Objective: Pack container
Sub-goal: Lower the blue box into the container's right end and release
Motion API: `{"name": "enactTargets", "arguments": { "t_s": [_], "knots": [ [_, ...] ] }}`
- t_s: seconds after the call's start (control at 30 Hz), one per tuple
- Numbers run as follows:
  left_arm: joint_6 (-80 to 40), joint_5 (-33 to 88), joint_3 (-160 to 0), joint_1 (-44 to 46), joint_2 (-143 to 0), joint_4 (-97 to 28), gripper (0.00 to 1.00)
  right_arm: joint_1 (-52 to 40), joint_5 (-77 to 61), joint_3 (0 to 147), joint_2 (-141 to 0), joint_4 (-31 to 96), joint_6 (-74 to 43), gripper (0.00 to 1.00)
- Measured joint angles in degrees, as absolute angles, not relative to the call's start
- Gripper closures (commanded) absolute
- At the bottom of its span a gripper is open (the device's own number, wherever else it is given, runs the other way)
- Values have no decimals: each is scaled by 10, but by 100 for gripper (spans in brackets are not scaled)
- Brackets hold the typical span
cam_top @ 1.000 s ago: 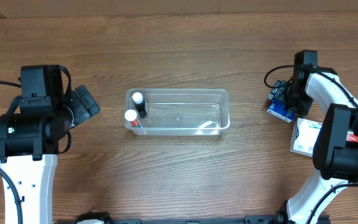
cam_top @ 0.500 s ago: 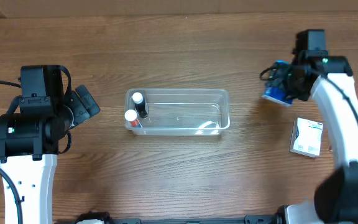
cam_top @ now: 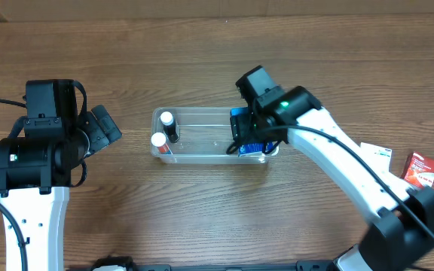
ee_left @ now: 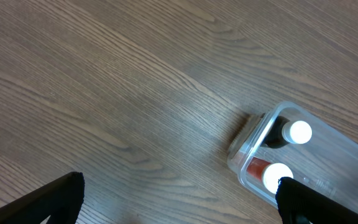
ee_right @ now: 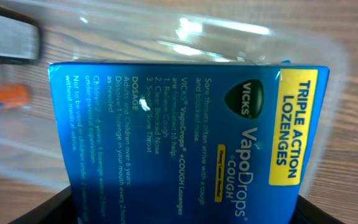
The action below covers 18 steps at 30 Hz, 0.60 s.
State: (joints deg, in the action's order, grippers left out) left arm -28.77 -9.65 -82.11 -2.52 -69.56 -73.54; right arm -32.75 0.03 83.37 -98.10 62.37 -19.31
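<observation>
The clear plastic container (cam_top: 202,116) lies in the middle of the table. Two small white-capped bottles (cam_top: 163,129) stand in its left end, also seen in the left wrist view (ee_left: 289,155). My right gripper (cam_top: 249,134) is shut on a blue Vicks VapoDrops box (ee_right: 185,137) and holds it above the container's right end (ee_right: 166,28). The blue box (cam_top: 252,147) shows under the gripper in the overhead view. My left gripper (ee_left: 179,208) is open and empty, above bare table left of the container (ee_left: 253,140).
A white and blue box (cam_top: 379,153) and a red box (cam_top: 420,168) lie on the table at the right, partly behind my right arm. The left arm's body (cam_top: 44,143) stands at the left side.
My right arm has swung left from the table's right side, carrying the blue box to the container's right end. A red box is now uncovered at the right. The left arm has not moved.
</observation>
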Motion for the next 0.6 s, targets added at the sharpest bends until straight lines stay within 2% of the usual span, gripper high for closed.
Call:
{"name": "enactTargets", "arguments": {
  "t_s": [0.13, 0.43, 0.5, 0.57, 0.6],
  "knots": [
    [-288, -96, -821, -25, -696, -736, 0, -327, -1, 833, -1050, 596, -197, 23],
    [-288, -96, -821, -25, -696, -736, 0, -311, -1, 817, -1067, 550, -202, 23],
    [-288, -96, -821, -25, -696, -736, 0, -302, 0, 817, -1068, 551, -201, 18],
    [-288, -96, -821, -25, -696, -737, 0, -292, 0, 816, -1068, 553, -202, 2],
    [-288, -96, -821, -25, -696, -737, 0, -290, 0, 816, -1068, 554, -200, 0]
  ]
}}
